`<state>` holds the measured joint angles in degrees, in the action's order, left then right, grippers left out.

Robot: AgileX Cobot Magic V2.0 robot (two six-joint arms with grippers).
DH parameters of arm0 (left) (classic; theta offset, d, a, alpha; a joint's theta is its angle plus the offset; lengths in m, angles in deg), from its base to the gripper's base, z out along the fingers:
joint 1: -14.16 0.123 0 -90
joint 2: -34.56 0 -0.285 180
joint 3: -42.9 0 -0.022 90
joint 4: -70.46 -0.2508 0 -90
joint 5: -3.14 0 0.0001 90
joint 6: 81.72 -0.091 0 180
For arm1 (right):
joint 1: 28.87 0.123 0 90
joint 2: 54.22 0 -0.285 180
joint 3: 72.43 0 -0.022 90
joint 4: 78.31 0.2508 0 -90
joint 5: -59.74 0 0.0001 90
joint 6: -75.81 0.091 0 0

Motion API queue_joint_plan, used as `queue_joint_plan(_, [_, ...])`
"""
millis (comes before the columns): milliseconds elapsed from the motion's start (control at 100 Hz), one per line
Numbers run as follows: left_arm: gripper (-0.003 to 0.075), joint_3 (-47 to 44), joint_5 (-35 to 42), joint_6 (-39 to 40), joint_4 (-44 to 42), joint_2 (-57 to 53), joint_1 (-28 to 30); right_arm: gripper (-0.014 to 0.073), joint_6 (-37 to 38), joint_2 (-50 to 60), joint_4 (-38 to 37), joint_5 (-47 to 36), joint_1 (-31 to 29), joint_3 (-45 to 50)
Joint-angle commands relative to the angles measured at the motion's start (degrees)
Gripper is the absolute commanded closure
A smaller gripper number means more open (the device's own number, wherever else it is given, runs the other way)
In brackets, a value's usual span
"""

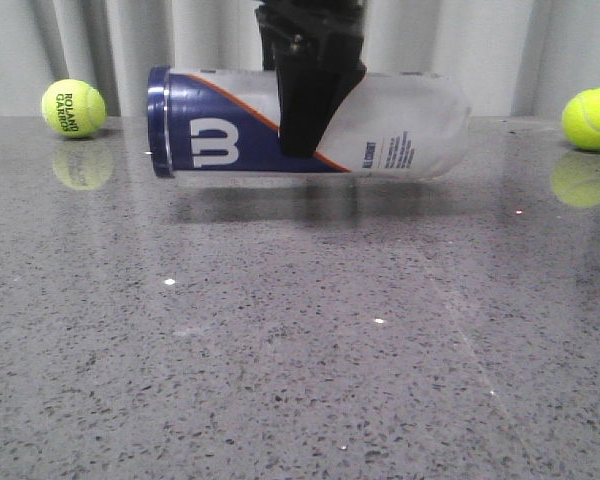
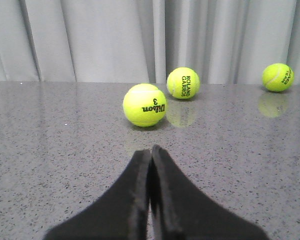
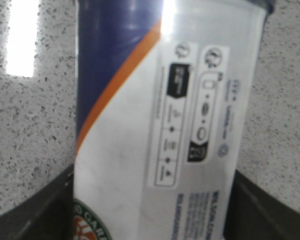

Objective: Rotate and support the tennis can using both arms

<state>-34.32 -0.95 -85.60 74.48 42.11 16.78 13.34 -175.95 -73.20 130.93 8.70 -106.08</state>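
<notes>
The tennis can (image 1: 400, 125) hangs horizontally a little above the grey table, its navy band with the white W at the left end. My right gripper (image 1: 302, 140) comes down from above and is shut on the can's middle. In the right wrist view the can (image 3: 155, 100) fills the gap between the two black fingers (image 3: 45, 210), with the label print and part of the red-green emblem showing. My left gripper (image 2: 151, 152) is shut and empty, low over the table and away from the can. It does not show in the front view.
One tennis ball (image 1: 73, 108) lies at the back left and another (image 1: 592, 119) at the back right, before a grey curtain. In the left wrist view three balls lie ahead of the left gripper: a near one (image 2: 144, 104), one behind it (image 2: 183, 83) and a far one (image 2: 278, 77).
</notes>
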Motion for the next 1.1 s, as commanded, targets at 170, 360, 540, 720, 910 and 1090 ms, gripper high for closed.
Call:
queue_joint_plan(170, [0.074, -2.51, 4.65, 0.57, 0.49, -1.85, 0.16, 0.0319, -0.79, 1.71, 0.1, 3.84, 0.06, -1.67])
queue_joint_plan(360, [0.074, -2.51, 4.65, 0.57, 0.49, -1.85, 0.16, 0.0006, -0.79, 1.53, 0.1, 3.56, 0.06, -1.67])
queue_joint_plan(540, [0.074, -2.51, 4.65, 0.57, 0.49, -1.85, 0.16, -0.0069, -0.79, 1.53, 0.1, 3.56, 0.06, -1.67])
queue_joint_plan(720, [0.074, -2.51, 4.65, 0.57, 0.49, -1.85, 0.16, -0.0069, -0.79, 1.53, 0.1, 3.66, 0.06, -1.67])
queue_joint_plan(910, [0.074, -2.51, 4.65, 0.57, 0.49, -1.85, 0.16, -0.0069, -0.79, 1.53, 0.1, 3.84, 0.06, -1.67])
queue_joint_plan(1090, [0.074, -2.51, 4.65, 0.57, 0.49, -1.85, 0.16, -0.0069, -0.23, 2.06, 0.1, 4.92, 0.06, -1.67])
